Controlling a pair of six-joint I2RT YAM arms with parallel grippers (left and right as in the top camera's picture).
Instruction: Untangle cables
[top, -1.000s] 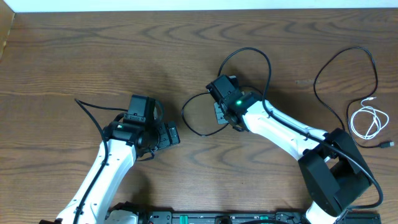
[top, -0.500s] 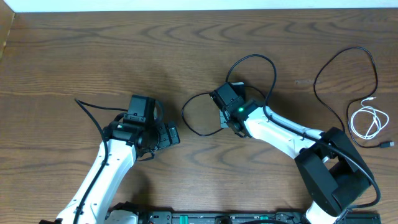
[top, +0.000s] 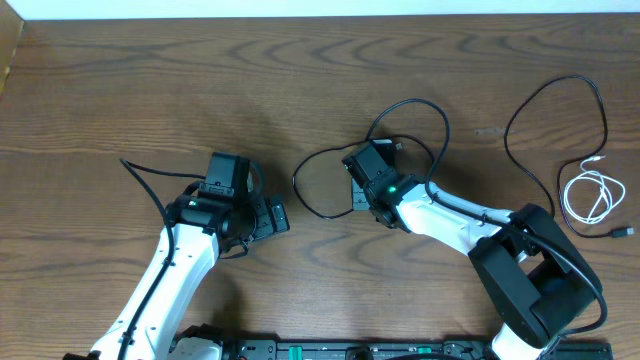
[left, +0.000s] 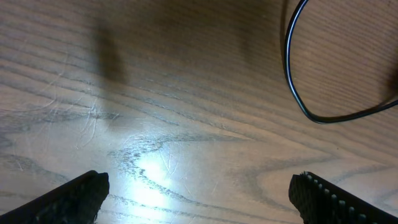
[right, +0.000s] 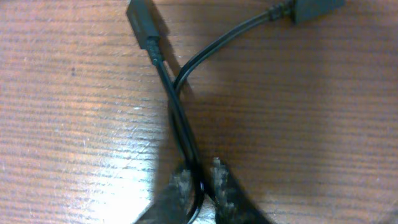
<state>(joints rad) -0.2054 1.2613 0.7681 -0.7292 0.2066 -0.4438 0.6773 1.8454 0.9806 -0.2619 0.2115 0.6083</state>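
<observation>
Right wrist view: black cable (right: 180, 124), judged limp and light, strands crossed at table (right: 74, 124) centre, is pinched by right gripper (right: 202, 183) below plug (right: 142, 18); left gripper (left: 199, 186) is held wide.

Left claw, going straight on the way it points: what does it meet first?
Most likely bare table; the open left claw tilts down at the wood. The black cable loop lies farther ahead and off to one side, so it may be missed. Depth is unclear.
</observation>
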